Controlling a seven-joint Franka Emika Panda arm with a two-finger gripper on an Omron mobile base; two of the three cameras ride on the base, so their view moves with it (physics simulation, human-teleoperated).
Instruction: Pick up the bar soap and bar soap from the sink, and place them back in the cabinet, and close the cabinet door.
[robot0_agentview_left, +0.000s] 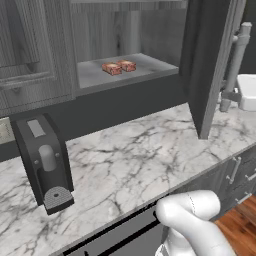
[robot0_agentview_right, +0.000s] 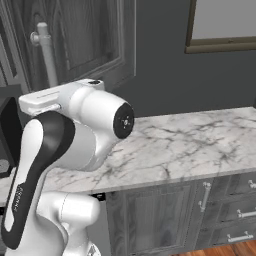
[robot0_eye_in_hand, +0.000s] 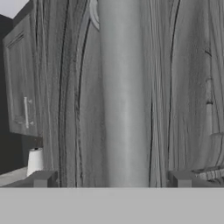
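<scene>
Both bar soaps (robot0_agentview_left: 119, 67) lie side by side on the shelf inside the cabinet (robot0_agentview_left: 125, 35), whose cabinet door (robot0_agentview_left: 212, 60) stands wide open to the right. The gripper (robot0_eye_in_hand: 113, 179) is spread open, one fingertip either side of the silver bar handle (robot0_eye_in_hand: 124, 92), gripping nothing. If it pushes off-centre, the round handle may slip past a fingertip and leave the door ajar.

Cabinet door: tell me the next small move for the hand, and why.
Probably push the cabinet door toward shut. Both bar soaps already lie on the cabinet shelf, the door stands wide open, and in the hand view the hand faces the silver bar handle, a fingertip on either side of it.
</scene>
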